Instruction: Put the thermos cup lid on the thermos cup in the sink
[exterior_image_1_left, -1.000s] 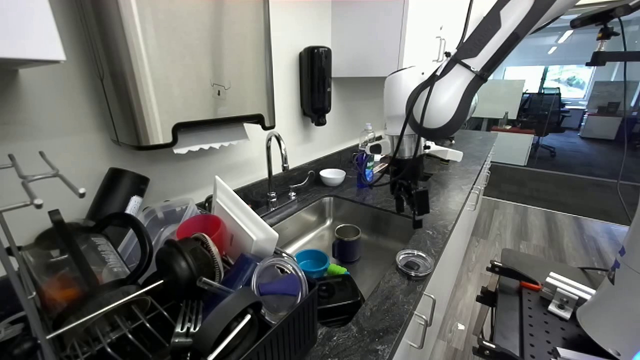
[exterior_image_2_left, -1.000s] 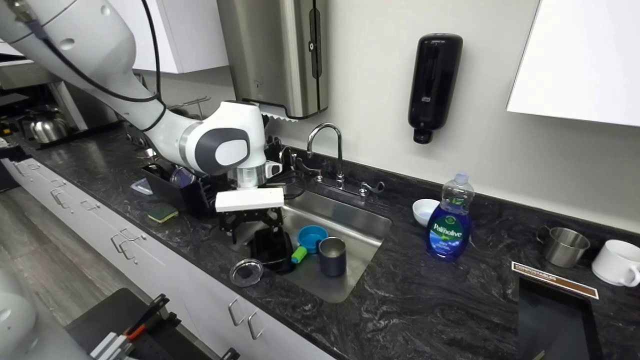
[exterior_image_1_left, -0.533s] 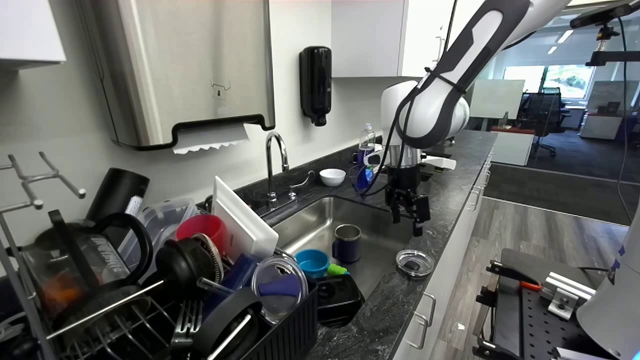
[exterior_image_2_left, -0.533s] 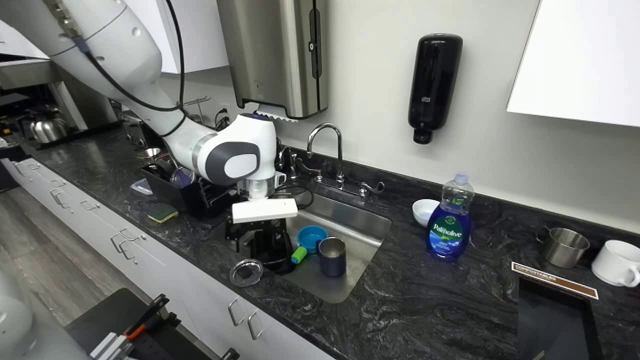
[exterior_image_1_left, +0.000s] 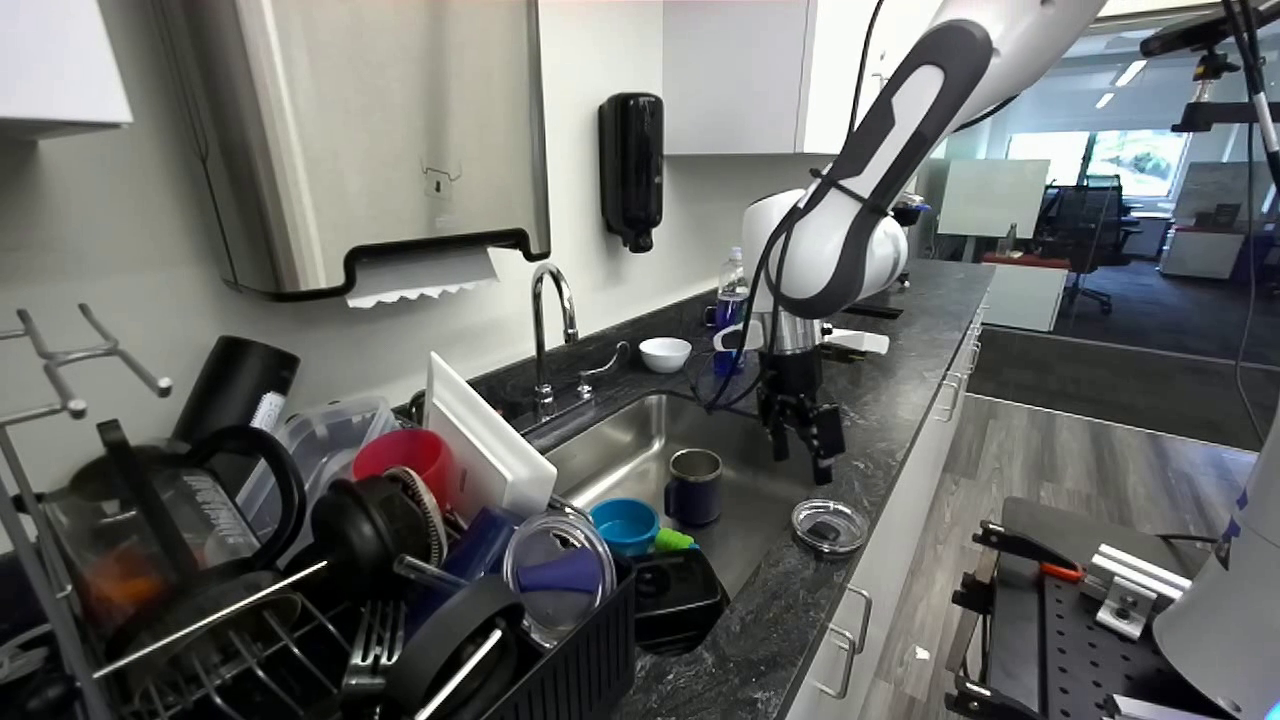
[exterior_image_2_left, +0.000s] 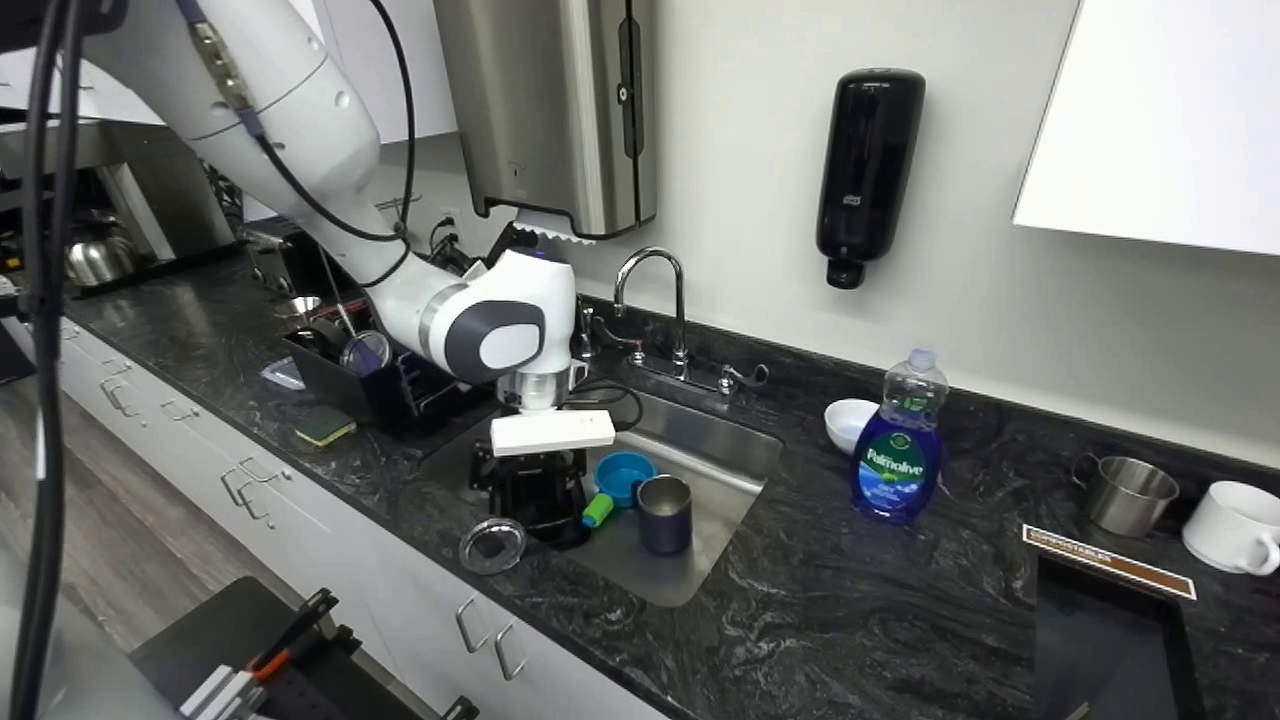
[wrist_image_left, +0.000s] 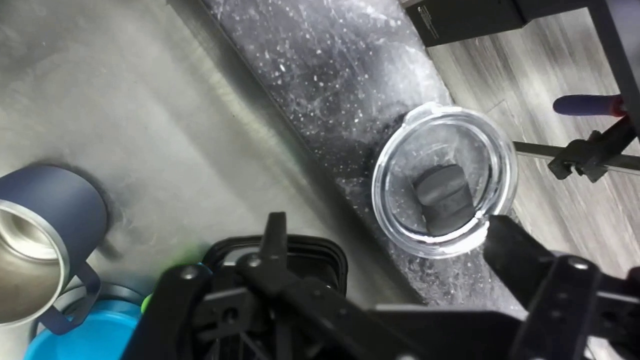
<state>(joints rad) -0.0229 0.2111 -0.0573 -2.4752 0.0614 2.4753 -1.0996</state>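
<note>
The clear round thermos lid with a dark slider tab lies flat on the counter strip by the sink's front edge, in both exterior views (exterior_image_1_left: 830, 527) (exterior_image_2_left: 493, 546) and the wrist view (wrist_image_left: 445, 180). The dark blue thermos cup (exterior_image_1_left: 693, 487) stands upright and uncovered in the steel sink (exterior_image_1_left: 610, 480); it also shows in an exterior view (exterior_image_2_left: 666, 515) and the wrist view (wrist_image_left: 55, 210). My gripper (exterior_image_1_left: 800, 465) is open and empty above the sink's front edge. In the wrist view the lid appears ahead of the spread fingers (wrist_image_left: 386, 220), nearer the right finger.
In the sink are a blue bowl (exterior_image_2_left: 625, 477), a green-handled item (exterior_image_2_left: 598, 510) and a black container (exterior_image_1_left: 678, 600). A full dish rack (exterior_image_1_left: 590, 650) stands beside the sink. The faucet (exterior_image_1_left: 545, 340), white bowl (exterior_image_1_left: 665, 354) and soap bottle (exterior_image_2_left: 898, 450) are behind it.
The arm and gripper have moved lower, to the left in an exterior view and to the right in an exterior view from another place. The lid and cup have not moved.
</note>
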